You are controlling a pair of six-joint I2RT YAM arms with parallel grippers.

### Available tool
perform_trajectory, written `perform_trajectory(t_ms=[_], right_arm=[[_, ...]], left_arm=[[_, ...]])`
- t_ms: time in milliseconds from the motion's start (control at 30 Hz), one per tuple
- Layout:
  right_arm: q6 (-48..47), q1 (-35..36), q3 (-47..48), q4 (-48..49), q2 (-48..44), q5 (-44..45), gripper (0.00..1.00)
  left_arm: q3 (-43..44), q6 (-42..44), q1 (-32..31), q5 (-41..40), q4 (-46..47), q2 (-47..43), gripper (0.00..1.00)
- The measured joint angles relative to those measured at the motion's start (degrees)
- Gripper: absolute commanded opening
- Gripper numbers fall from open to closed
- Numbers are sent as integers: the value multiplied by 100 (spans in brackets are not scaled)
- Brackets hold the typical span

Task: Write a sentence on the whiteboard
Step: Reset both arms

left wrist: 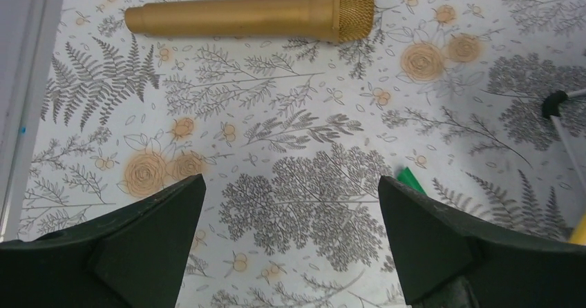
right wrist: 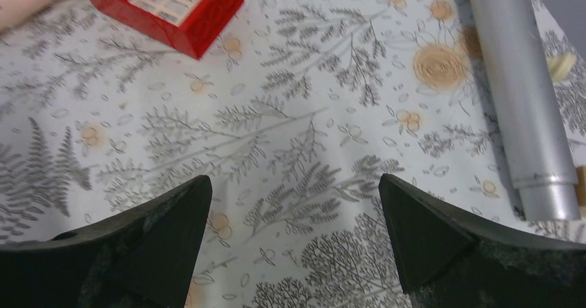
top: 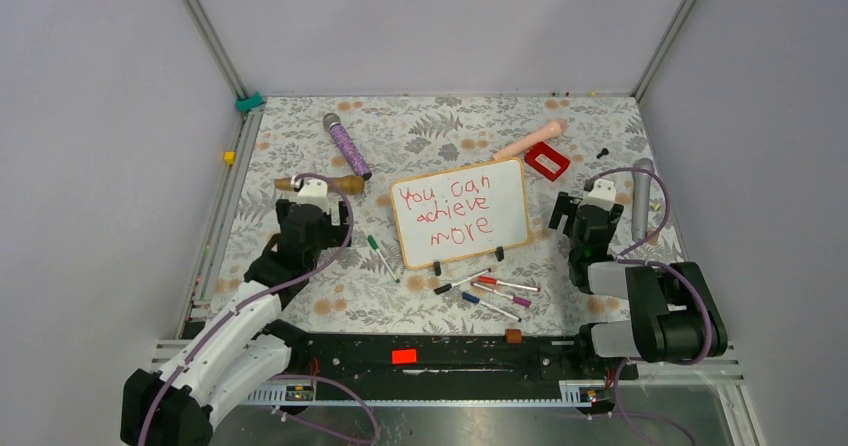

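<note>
I see the white rectangular whiteboard with its thin light-wood frame [top: 510,221] lying near the centre of the overhead view, turned slightly, on the fern-and-flower patterned table cover [top: 420,126]. The red handwritten sentence [top: 445,211] fills it in three lines: "You can achieve more".

The left gripper [top: 300,209] sits to the left of the board. In its wrist view the jaws stand wide apart with only the patterned cover between them, holding nothing. A gold plastic microphone [left wrist: 249,14] lies across the top of that view.

The right gripper [top: 583,216] sits to the right of the board, its jaws spread just as wide and holding nothing. Its wrist view shows a red open box [right wrist: 200,21] at the upper left and a silver-grey cylindrical microphone [right wrist: 522,101] down the right side.

Below the board, a green-capped marker [top: 381,256] lies at the lower left, and a loose cluster of markers with black, red, blue and pink caps [top: 490,291] lies at the lower right. A purple glitter microphone [top: 347,146] and a pale pink microphone [top: 530,141] lie above the board.
</note>
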Motion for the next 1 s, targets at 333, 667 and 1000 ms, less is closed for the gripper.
perform_trajectory(t_ms=[333, 667, 1000], right_arm=[[-20, -50, 13, 662, 72, -334, 99], [-20, -50, 13, 734, 72, -376, 99], [-20, -50, 13, 748, 72, -382, 99]], left_arm=[[-1377, 544, 868, 269, 2708, 828, 99], [-1292, 656, 1766, 1172, 4599, 2238, 99], [-1268, 868, 2035, 1423, 5189, 2127, 96]])
